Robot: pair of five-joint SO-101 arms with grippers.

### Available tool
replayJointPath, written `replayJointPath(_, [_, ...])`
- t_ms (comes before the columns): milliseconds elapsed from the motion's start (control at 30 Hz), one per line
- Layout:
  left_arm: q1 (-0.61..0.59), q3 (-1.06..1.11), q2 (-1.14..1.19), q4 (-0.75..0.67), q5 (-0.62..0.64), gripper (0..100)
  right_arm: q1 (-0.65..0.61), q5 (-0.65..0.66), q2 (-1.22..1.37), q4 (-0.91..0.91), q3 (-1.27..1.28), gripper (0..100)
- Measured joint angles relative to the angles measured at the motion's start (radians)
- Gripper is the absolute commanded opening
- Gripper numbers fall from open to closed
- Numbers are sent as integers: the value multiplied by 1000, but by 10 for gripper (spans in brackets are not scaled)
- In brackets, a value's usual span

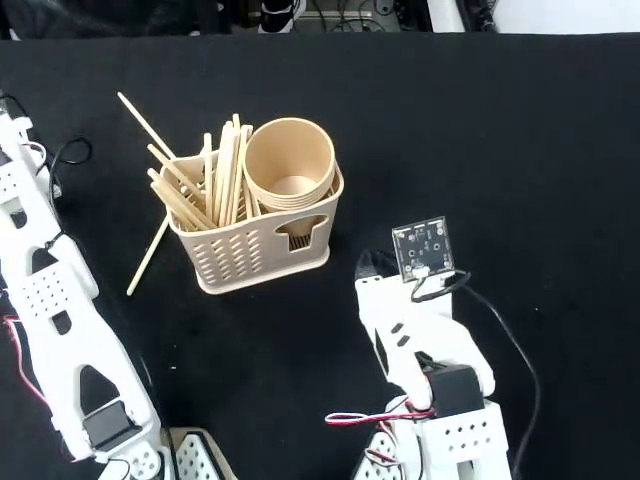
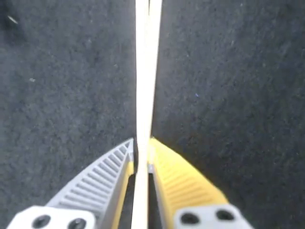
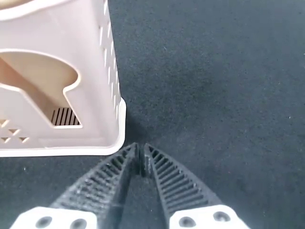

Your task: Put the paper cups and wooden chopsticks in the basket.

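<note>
Black cloth-covered table [image 1: 520, 150]; cables [image 1: 340, 20] beyond far edge.

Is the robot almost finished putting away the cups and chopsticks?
Nearly. The paper cups are stacked in the basket beside a bunch of chopsticks. The left gripper is around one more chopstick on the table, so that one needs dropping in. Another stick lies outside the basket, by its side, and looks left to collect. The right gripper is shut and empty.

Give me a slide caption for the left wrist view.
Left gripper around wooden chopsticks on the black table.
</note>
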Motion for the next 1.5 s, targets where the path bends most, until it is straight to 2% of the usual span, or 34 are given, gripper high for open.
replayJointPath(233, [-15,0,5,2,3,30,0,0,0,0,0,28])
replayJointPath(767, [8,-2,6,23,-2,29,0,0,0,0,0,28])
replayJointPath(967, [14,-77,-15,129,-2,29,0,0,0,0,0,28])
replayJointPath(1133, [17,-41,-107,181,25,29,0,0,0,0,0,28])
replayJointPath(1300, [8,86,-287,192,106,29,0,0,0,0,0,28])
replayJointPath(1500, [28,539,-640,192,172,29,0,0,0,0,0,28])
